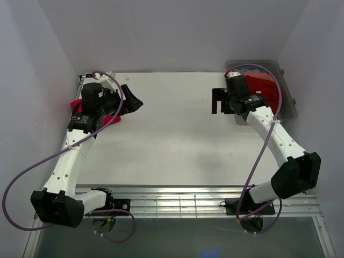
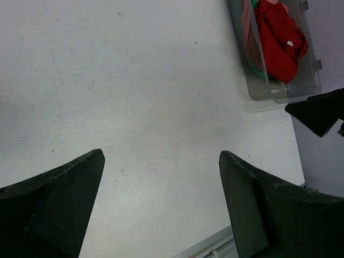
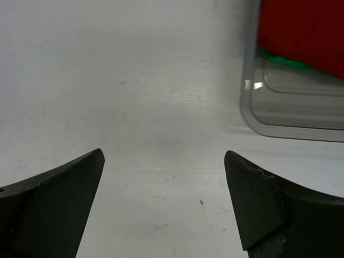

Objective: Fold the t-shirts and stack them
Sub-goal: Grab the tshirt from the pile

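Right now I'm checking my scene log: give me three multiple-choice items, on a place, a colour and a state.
1. Where is the tub? A) the table's far right corner B) centre C) near left edge
2. What colour is the top shirt in the tub? A) blue B) red C) white
3. The right end effector is: A) shut on cloth B) open, empty C) shut, empty
Answers: 1A, the top view shows it there; 2B, red cloth lies uppermost; 3B, its wrist view shows it spread, nothing held.

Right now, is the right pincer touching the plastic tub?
Apart. In the right wrist view, a strip of bare table separates the open right pincer from the tub.
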You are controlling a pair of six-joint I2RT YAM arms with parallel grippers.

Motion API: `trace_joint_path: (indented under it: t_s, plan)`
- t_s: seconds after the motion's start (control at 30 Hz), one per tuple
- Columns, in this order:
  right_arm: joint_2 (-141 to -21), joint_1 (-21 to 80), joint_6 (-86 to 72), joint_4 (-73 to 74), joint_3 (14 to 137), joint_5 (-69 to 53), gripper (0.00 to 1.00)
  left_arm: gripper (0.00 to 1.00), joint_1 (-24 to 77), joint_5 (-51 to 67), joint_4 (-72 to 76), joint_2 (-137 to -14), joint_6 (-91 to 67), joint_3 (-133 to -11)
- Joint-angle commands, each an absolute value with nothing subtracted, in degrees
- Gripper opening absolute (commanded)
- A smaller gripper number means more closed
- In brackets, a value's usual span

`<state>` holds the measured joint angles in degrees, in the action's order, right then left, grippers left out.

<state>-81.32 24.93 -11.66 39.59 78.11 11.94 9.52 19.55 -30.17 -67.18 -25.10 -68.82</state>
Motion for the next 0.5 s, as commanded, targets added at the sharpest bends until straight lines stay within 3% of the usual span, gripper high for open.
trace_joint_path:
  t_s: [0.0,0.2,0.37,0.47]
  plan:
    - [-85.42,17.07,-10.30,33.76,80.15,19.58,0.98,0.98,9.49,20.48,-29.36,-65.30,-24.87,-69.08]
    - [-96.57,9.76,-6.42,26.54,86.63,25.58,1.00,0.98,9.49,22.06,-28.39,-65.74,-25.84,-65.31]
    - [-108.95,6.95,-3.34,26.54,96.75,26.19,0.84,0.98,9.58,21.18,-28.30,-64.43,-25.31,-62.32]
    - [-113.10,5.46,-4.39,26.37,101.33,27.24,0.79,0.98,9.58,20.57,-28.30,-63.20,-24.79,-60.83]
